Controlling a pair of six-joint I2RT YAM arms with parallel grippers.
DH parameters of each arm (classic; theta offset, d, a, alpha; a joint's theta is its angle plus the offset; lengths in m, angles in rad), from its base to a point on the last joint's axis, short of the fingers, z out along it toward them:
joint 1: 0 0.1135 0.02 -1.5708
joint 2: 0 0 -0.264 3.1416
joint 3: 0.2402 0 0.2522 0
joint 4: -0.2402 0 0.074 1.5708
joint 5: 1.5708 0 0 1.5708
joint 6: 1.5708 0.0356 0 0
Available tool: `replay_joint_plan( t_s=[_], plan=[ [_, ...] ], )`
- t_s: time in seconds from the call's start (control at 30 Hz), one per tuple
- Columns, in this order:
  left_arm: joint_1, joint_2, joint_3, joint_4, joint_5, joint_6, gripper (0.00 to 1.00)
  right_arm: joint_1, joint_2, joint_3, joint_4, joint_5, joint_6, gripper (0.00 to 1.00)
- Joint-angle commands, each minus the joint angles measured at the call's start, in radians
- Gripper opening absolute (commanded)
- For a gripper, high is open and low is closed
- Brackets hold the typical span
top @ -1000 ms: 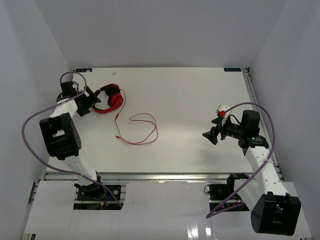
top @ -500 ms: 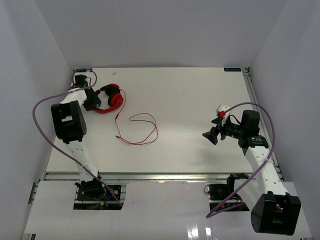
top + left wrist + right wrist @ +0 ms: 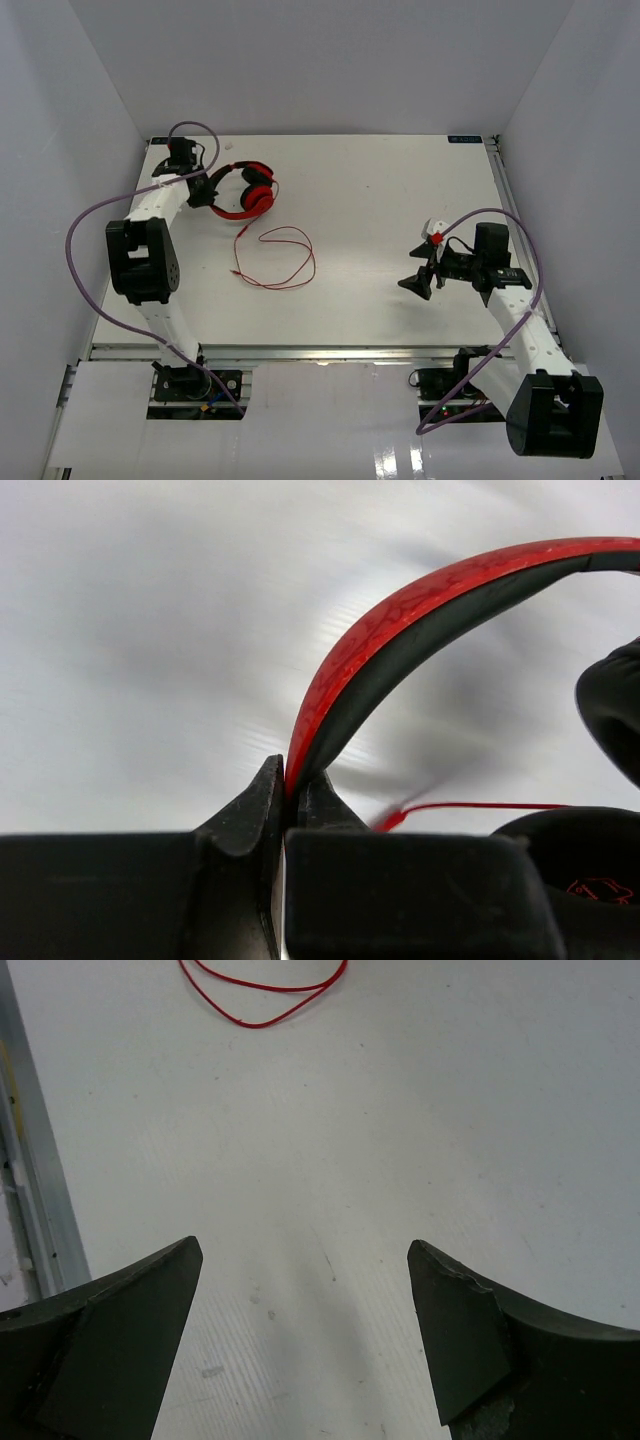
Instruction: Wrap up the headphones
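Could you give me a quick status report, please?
Left hand shut on headphones, at headband. Right hand open, empty. Cable loose on table. Nothing blocking.

The headphones have a headband with a glossy red, crackle-patterned skin over a matt dark lining (the earcup pad looks soft, matt black). The fingers of the right gripper are matt black plastic, rough-edged. The table is matt white, finely ribbed; its edge rail is dull metal.
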Motion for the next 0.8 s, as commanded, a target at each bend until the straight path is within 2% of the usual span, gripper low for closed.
replay_joint_plan(
  t_s=[0.0, 0.07, 0.17, 0.27, 0.43, 0.57, 0.63, 0.77],
  plan=[
    [-0.161, -0.315, -0.025, 0.080, 0.242, -0.094, 0.00, 0.067, 0.012, 0.063, 0.101, -0.035, 0.068, 0.90],
    [-0.188, -0.364, -0.048, 0.088, 0.278, -0.134, 0.00, 0.080, 0.023, 0.101, 0.198, -0.013, 0.159, 0.90],
    [-0.259, -0.461, -0.098, 0.137, 0.337, -0.236, 0.00, 0.133, 0.061, 0.175, 0.355, 0.001, 0.420, 0.90],
    [-0.308, -0.511, -0.109, 0.174, 0.367, -0.328, 0.00, 0.197, 0.098, 0.240, 0.417, -0.027, 0.487, 0.90],
    [-0.388, -0.545, -0.057, 0.204, 0.397, -0.429, 0.00, 0.275, 0.173, 0.330, 0.587, 0.023, 0.687, 0.90],
    [-0.420, -0.553, -0.032, 0.213, 0.414, -0.473, 0.00, 0.296, 0.206, 0.370, 0.673, -0.028, 0.744, 0.90],
    [-0.434, -0.556, -0.020, 0.225, 0.427, -0.504, 0.00, 0.312, 0.235, 0.352, 0.771, -0.115, 0.765, 0.90],
    [-0.449, -0.564, 0.015, 0.240, 0.452, -0.554, 0.00, 0.360, 0.297, 0.342, 0.815, -0.108, 0.687, 0.90]
  ],
)
